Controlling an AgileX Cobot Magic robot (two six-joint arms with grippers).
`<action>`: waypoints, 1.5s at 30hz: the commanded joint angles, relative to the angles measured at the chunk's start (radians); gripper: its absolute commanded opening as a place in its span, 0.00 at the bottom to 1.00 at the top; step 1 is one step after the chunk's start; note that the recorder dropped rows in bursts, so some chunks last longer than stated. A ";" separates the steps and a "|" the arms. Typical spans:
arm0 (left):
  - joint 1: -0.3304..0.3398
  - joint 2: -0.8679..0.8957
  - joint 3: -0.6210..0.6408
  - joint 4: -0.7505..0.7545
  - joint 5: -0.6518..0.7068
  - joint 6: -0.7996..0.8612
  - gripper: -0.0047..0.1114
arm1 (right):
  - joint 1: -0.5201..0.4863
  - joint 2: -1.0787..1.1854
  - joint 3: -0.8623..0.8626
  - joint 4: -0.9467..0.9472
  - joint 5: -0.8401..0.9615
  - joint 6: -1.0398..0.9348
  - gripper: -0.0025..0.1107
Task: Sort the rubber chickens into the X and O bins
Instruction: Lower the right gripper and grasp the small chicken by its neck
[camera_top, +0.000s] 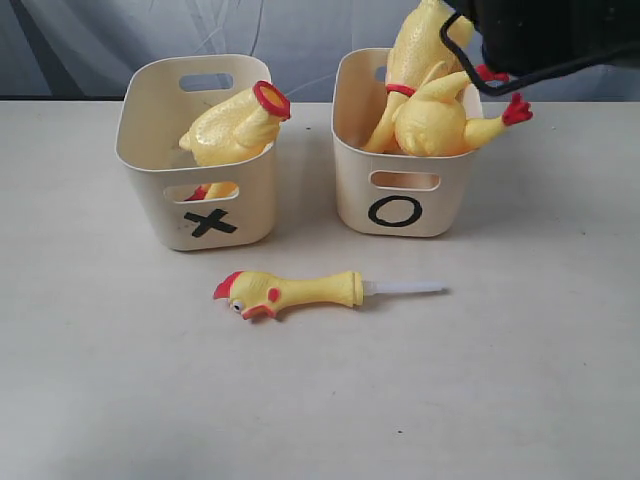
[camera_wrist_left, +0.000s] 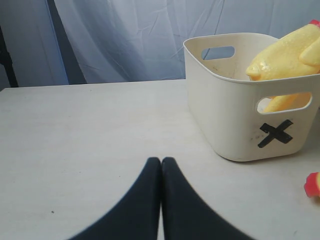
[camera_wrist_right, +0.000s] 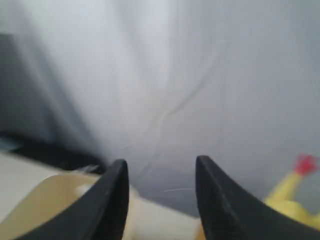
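A headless yellow chicken body (camera_top: 232, 130) with a red neck ring lies in the X bin (camera_top: 205, 215), and shows over that bin's (camera_wrist_left: 235, 125) rim as a yellow body (camera_wrist_left: 287, 52) in the left wrist view. Two whole chickens (camera_top: 430, 100) stick up out of the O bin (camera_top: 400, 205). The small head-and-neck piece (camera_top: 290, 293) with a white stem lies on the table in front of the bins. My left gripper (camera_wrist_left: 161, 161) is shut and empty, well above the table, with the X bin ahead to its right. My right gripper (camera_wrist_right: 161, 167) is open and empty above the O bin; its dark arm (camera_top: 545, 35) fills the top right corner.
A pale table (camera_top: 520, 380) carries everything, with a grey-blue curtain (camera_top: 300, 30) behind it. A red comb (camera_wrist_left: 313, 184) peeks in at the edge of the left wrist view. A yellow leg with a red foot (camera_wrist_right: 300, 172) shows beside the right fingers.
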 joint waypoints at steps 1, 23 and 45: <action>0.000 -0.003 -0.004 0.000 -0.013 -0.002 0.04 | -0.003 -0.025 -0.004 -0.014 0.595 -0.106 0.39; 0.000 -0.003 -0.004 0.000 -0.013 -0.002 0.04 | -0.003 0.365 -0.002 -1.264 0.979 0.640 0.39; 0.000 -0.003 -0.004 0.000 -0.013 -0.002 0.04 | -0.003 0.514 -0.004 -1.253 1.027 0.647 0.03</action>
